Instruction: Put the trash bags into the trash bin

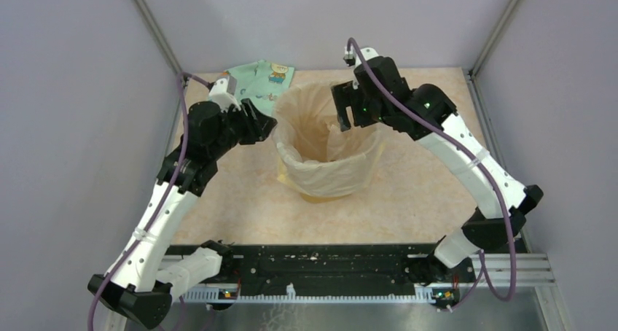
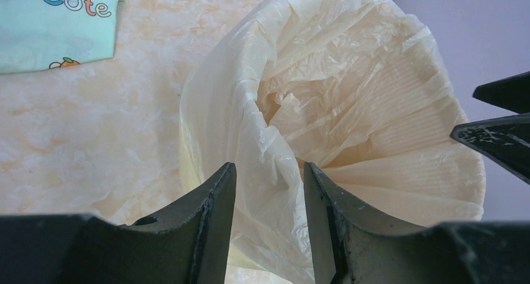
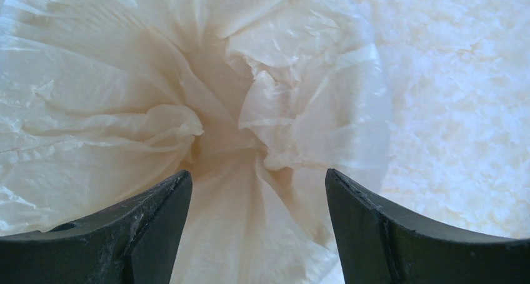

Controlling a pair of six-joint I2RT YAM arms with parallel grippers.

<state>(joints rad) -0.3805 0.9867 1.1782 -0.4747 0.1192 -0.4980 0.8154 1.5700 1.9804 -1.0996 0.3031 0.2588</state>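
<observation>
The trash bin (image 1: 318,193) stands upright mid-table, almost wholly covered by the cream translucent trash bag (image 1: 326,138), which lines it and folds out over the rim. My left gripper (image 1: 270,127) is at the bin's left rim. In the left wrist view it (image 2: 270,171) is open, with a crinkled fold of the bag (image 2: 350,96) standing between the fingers. My right gripper (image 1: 342,117) is at the far right rim. In the right wrist view it (image 3: 257,179) is open wide over the bag (image 3: 125,109), gripping nothing.
A mint-green patterned cloth (image 1: 260,79) lies at the back left, behind the left gripper; it also shows in the left wrist view (image 2: 56,21). Grey walls close in the table on three sides. The right gripper's fingertips (image 2: 500,131) show at the left wrist view's right edge.
</observation>
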